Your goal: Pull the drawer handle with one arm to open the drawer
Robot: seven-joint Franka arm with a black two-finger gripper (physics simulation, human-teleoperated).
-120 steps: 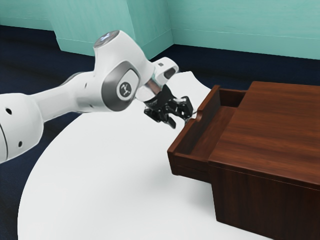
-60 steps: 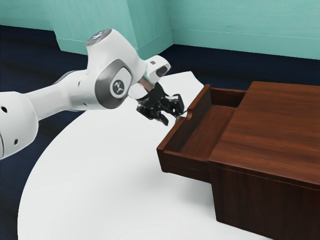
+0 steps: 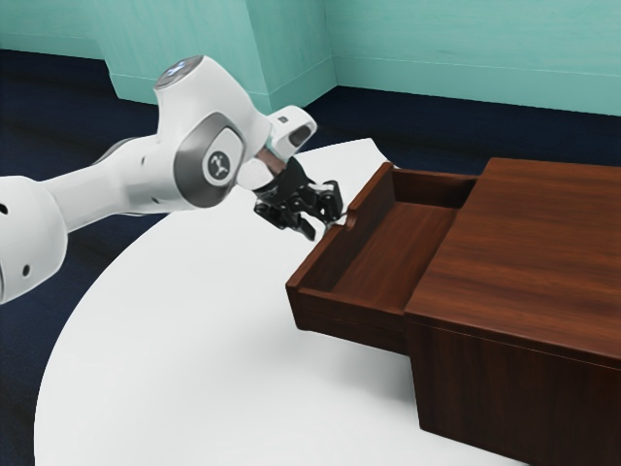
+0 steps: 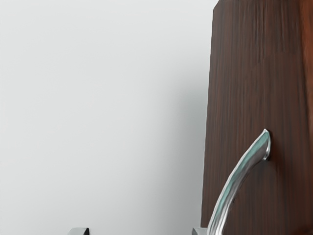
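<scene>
one drawer (image 3: 374, 257) stands well out of the dark wooden cabinet (image 3: 524, 262), reaching toward the exterior view's left over the white table (image 3: 194, 369). the gripper (image 3: 315, 209) sits right at the drawer's panel (image 4: 254, 73), where the thin curved metal handle (image 4: 239, 181) is mounted. whether it is clamped on that handle, hooked behind it or loose, i cannot tell. in the wrist view the handle bows off the panel and runs down toward the hand, and it looks like the one place to take hold. it seems rigid and smooth, likely slippery, so a grasp across the middle of its bow, square to the bar, seems safest. the drawer looks solid and fairly heavy but should slide straight; a pull along the slide line, not sideways, would suit. by my reading the opening is mostly done.
</scene>
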